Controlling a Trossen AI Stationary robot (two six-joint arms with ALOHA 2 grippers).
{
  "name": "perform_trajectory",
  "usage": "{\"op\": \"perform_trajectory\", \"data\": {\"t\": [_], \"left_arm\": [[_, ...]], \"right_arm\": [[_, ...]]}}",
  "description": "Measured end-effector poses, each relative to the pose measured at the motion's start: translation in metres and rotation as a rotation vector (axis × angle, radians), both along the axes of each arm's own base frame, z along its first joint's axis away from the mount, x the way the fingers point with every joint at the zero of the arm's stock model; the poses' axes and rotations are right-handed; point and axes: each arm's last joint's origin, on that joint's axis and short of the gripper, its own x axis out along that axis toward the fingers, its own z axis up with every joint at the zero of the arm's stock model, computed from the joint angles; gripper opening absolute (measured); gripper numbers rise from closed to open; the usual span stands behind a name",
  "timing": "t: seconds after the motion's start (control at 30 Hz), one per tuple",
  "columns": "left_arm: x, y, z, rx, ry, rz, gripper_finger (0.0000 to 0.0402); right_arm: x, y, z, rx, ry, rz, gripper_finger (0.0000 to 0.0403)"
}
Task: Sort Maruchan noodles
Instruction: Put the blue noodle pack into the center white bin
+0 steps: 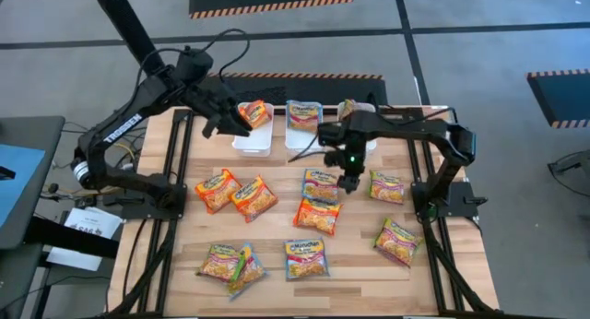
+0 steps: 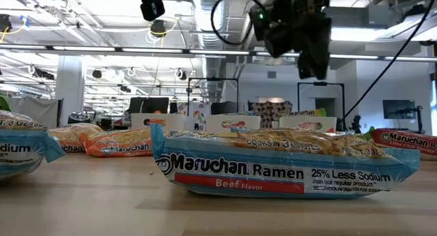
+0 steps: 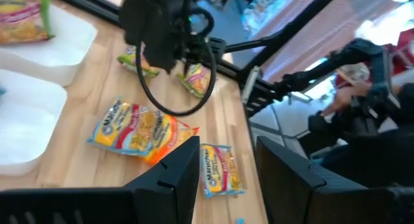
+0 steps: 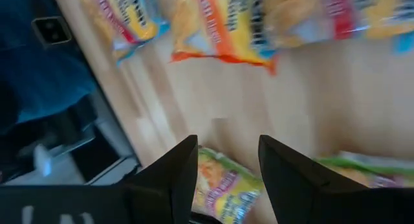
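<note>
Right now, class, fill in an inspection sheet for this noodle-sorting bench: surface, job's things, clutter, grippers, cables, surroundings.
Surface: wooden table, dark rails along both sides.
Job's things: about ten packets loose on the wood, e.g. a blue packet near the front; one orange packet in the left bin, one blue packet in the middle bin.
Clutter: nothing seen.
Grippers: left gripper over the left bin, fingers apart, empty; right gripper above the middle packets, fingers apart, empty.
Cables: a black loop hangs off the right arm.
Surroundings: grey floor with hazard-striped mats; open room behind.
</note>
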Motion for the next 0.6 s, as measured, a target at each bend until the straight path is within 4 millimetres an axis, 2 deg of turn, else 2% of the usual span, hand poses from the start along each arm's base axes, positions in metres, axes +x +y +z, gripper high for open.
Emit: {"op": "perform_trajectory", "data": {"t": [0.13,0.27,0.43,0.6], "left_arm": [[0.006,-0.007,-0.001,-0.035,0.049,0.045,0.0137],[0.012,-0.014,-0.002,-0.081,0.091,0.082,0.0137],[0.018,-0.021,-0.003,-0.089,0.135,0.141,0.0137],[0.022,-0.028,-0.004,-0.074,0.162,0.179,0.0137]], "right_arm": [[-0.001,0.016,-0.019,0.085,0.008,0.035,0.0188],[0.0,0.035,-0.029,0.116,0.006,0.09,0.0187],[0.009,0.057,-0.03,0.102,-0.059,0.156,0.0182],[0.023,0.078,-0.029,0.084,-0.198,0.217,0.0181]]}}
